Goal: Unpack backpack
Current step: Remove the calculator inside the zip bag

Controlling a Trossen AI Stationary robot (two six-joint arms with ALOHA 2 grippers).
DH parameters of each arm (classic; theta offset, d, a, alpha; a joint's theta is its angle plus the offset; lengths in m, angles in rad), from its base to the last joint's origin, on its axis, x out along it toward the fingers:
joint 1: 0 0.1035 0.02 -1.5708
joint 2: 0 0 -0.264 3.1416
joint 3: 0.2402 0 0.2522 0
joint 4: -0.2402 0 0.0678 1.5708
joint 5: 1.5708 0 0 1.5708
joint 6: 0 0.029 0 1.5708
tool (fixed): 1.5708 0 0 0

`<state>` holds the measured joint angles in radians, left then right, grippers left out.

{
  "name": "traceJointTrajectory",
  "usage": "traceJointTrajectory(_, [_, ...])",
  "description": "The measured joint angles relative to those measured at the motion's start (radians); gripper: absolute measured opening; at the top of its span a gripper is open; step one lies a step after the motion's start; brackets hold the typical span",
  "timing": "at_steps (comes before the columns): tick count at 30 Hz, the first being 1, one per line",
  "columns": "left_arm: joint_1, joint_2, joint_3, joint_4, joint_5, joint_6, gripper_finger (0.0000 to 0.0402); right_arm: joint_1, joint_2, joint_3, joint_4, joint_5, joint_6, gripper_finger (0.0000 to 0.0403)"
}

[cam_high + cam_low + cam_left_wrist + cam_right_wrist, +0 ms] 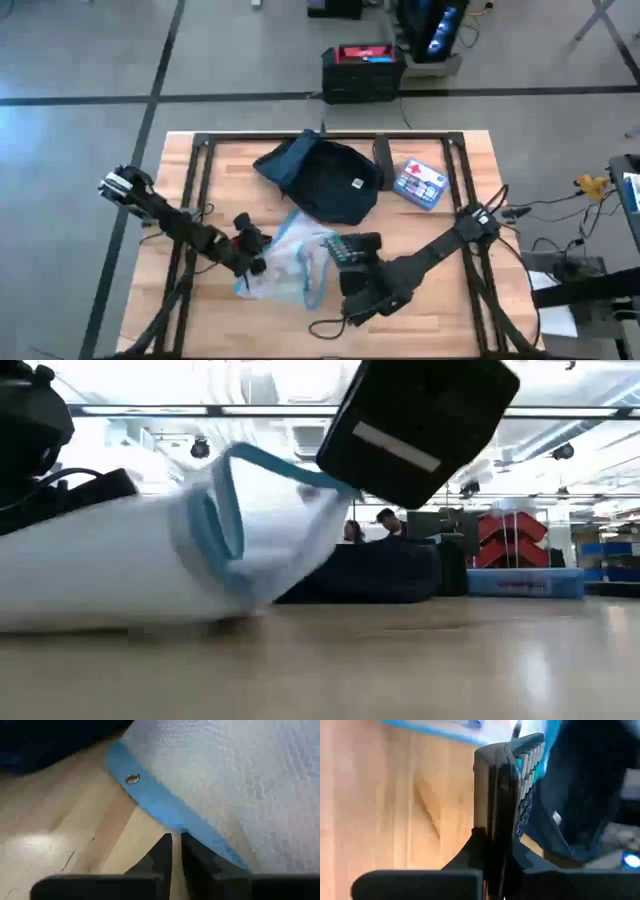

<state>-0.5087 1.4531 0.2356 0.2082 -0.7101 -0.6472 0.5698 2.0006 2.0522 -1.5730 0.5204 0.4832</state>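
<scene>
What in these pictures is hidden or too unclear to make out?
- Backpack contents: high view, its dark fabric hides the inside.
- Blue-white box label: high view, print too small.
- Dark keyed device held by the right gripper: right wrist view shows it edge-on; low view cuts it off.
- Clear pouch contents: low view, blurred.
- Left gripper: pinched at the pouch's blue edge; grip unclear.

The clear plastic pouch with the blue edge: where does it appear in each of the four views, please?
High view: clear pouch lies front of centre, between both grippers.
Low view: it fills the left, blue edge raised.
Left wrist view: it spreads beyond the fingers; blue hem with a metal eyelet.
Right wrist view: its blue border and part of the clear plastic at the far edge.
Shared landmark: the backpack, behind the pouch.
</scene>
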Motion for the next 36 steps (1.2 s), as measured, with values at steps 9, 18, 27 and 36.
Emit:
traceJointTrajectory(9, [-0.001, -0.032, -0.003, -0.052, 0.001, 0.018, 0.0025, 0.008, -0.124, -0.194, 0.002, -0.084, 0.146, 0.0007])
traceJointTrajectory(18, [-0.002, -0.052, -0.004, -0.088, -0.009, 0.032, 0.0025, -0.004, -0.196, -0.550, 0.010, -0.297, 0.277, 0.0007])
traceJointTrajectory(27, [-0.002, -0.075, -0.006, -0.097, -0.031, 0.062, 0.0025, -0.051, -0.195, -0.777, 0.222, -0.592, 0.338, 0.0047])
traceJointTrajectory(36, [-0.001, -0.076, -0.006, -0.096, -0.038, 0.066, 0.0025, -0.053, -0.187, -0.807, 0.229, -0.655, 0.424, 0.0144])
